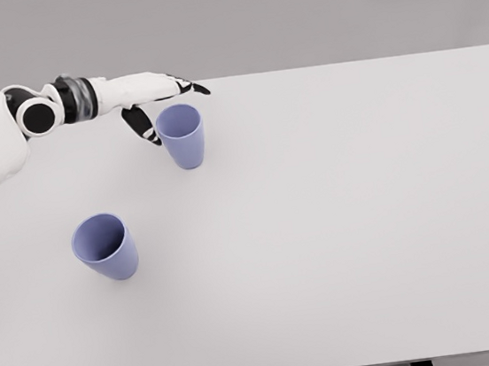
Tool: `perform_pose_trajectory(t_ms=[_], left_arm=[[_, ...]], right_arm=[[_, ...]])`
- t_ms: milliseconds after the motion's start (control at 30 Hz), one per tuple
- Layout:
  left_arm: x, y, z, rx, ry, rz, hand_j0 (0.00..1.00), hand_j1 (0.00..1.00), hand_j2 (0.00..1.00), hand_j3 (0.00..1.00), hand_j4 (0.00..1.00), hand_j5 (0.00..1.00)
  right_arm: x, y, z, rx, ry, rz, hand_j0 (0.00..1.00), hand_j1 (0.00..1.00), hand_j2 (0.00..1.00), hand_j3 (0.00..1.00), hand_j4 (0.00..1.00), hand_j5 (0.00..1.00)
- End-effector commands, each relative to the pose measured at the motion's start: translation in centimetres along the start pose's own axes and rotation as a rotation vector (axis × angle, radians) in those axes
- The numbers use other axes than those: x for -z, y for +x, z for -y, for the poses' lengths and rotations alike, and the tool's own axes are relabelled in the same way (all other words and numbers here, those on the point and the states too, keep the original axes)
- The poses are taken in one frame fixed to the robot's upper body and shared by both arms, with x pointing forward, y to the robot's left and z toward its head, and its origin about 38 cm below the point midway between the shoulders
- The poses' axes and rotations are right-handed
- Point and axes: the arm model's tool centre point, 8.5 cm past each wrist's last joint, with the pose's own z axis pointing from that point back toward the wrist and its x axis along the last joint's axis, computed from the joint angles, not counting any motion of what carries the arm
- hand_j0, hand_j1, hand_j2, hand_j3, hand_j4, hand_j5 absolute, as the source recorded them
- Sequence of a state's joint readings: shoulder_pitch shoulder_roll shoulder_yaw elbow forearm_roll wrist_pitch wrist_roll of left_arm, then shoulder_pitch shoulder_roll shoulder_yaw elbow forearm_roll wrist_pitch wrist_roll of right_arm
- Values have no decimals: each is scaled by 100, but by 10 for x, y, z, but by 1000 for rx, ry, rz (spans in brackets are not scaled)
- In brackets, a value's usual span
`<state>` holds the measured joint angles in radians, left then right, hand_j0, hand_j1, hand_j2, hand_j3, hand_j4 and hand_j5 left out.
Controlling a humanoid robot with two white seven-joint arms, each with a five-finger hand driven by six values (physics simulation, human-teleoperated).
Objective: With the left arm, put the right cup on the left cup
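Note:
Two lavender-blue cups stand upright on the white table point(348, 224). The right cup point(182, 136) is at the far left-centre. The left cup point(105, 246) stands nearer the front left. My left hand point(164, 106) reaches in from the left and hovers at the right cup's rim. Its fingers extend above and behind the cup and its thumb point(141, 124) hangs down at the cup's left side. The fingers are spread and not closed on the cup. The right arm does not show.
Only the two cups stand on the table. Its far edge runs just behind the left hand, and its front edge lies near the bottom of the view.

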<state>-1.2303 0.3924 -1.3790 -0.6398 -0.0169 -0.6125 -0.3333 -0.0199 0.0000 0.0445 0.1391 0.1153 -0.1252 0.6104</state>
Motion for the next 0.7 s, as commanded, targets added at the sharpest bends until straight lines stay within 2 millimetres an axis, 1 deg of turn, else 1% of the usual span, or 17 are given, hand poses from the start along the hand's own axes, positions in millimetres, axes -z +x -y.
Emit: perform_pose_trajectory(t_ms=[0,233,300,333,367,400,433,467,667], left_arm=[[1,1,-2,-5,9,1,100,100,100,100,100,100],[-5,-2,-2,-2,15,-1,100,100,100,100,100,100],[-8,-5,0,-4,13,-9,100,100,100,100,100,100],[-6,-5,7,-10,1,-6,100,100,100,100,100,100],[-5,-5,9,-13,-1,-6,100,100,100,100,100,100],[-4,-2,10,-9,-4,4,100,100,100,100,100,100],[-1,11,9,10,-6,51,100,100,100,100,100,100],[-6,7,8,11,-3,42,100,100,100,100,100,100],[-6,6,10,48,-28,28,100,100,100,100,100,100]], right_arm=[[0,0,0,-1,1,-1,100,100,100,100,100,100],[0,0,0,-1,1,-1,100,100,100,100,100,100],[0,-1,0,-1,1,-1,100,100,100,100,100,100],[0,0,0,-1,1,-1,100,100,100,100,100,100],[0,0,0,-2,0,1,100,100,100,100,100,100],[0,0,0,-1,1,-1,100,100,100,100,100,100],[0,-1,0,-1,1,-1,100,100,100,100,100,100],[0,0,0,-1,1,-1,100,100,100,100,100,100],[0,0,0,-2,0,1,100,100,100,100,100,100]])
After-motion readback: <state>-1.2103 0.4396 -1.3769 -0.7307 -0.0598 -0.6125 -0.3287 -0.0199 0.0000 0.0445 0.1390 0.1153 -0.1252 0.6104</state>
